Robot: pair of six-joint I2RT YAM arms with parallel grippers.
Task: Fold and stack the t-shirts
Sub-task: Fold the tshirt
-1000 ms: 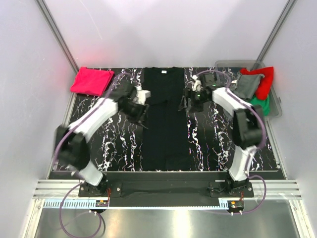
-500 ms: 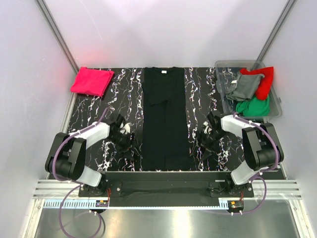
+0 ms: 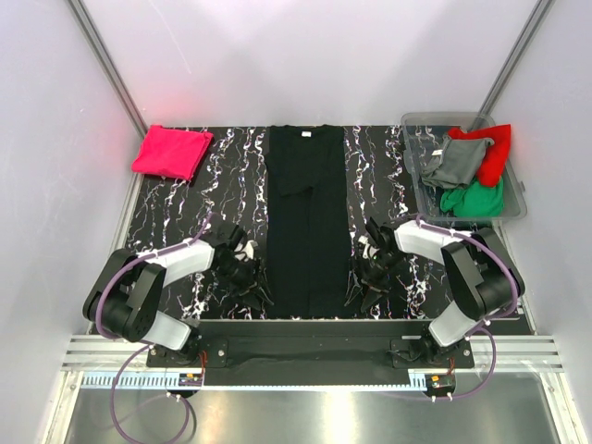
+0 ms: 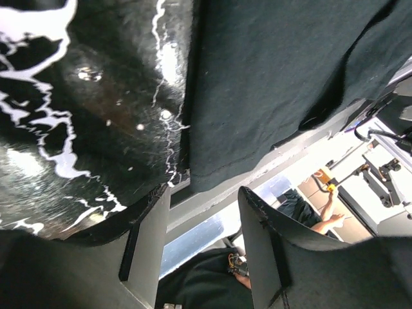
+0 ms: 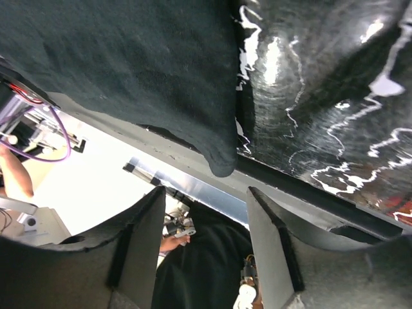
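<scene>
Top view: the black t-shirt (image 3: pixel 310 222) lies flat as a long narrow strip down the middle of the desk (image 3: pixel 176 222), collar at the far end, hem at the near edge. The left claw (image 3: pixel 244 271) sits low just left of the shirt's near end. The right claw (image 3: pixel 368 276) sits low just right of it. From above both claws are dark against the dark marbled top, and I cannot tell there whether they are apart or touching the cloth. The wrist views settle it. The left wrist camera shows its two fingers (image 4: pixel 147 248) spread with nothing between them; the shirt's hem corner lies ahead of them and is not gripped. The right wrist camera shows the same: its fingers (image 5: pixel 269 248) are spread and empty. There the shirt's other hem corner droops a little past the desk's near edge. Both wrist views also catch the glossy white-veined desk surface beside the shirt, which the top view shows only coarsely. The rest appears only from above. A folded pink-red t-shirt (image 3: pixel 171 151) lies well left of the black shirt's collar end. A clear bin (image 3: pixel 414 123) stands to the right of the collar end, holding a grey t-shirt (image 3: pixel 455 162), a red t-shirt (image 3: pixel 496 148) and a green t-shirt (image 3: pixel 476 199) in a loose heap. Nothing lies on the black shirt, and both arms flank it.
</scene>
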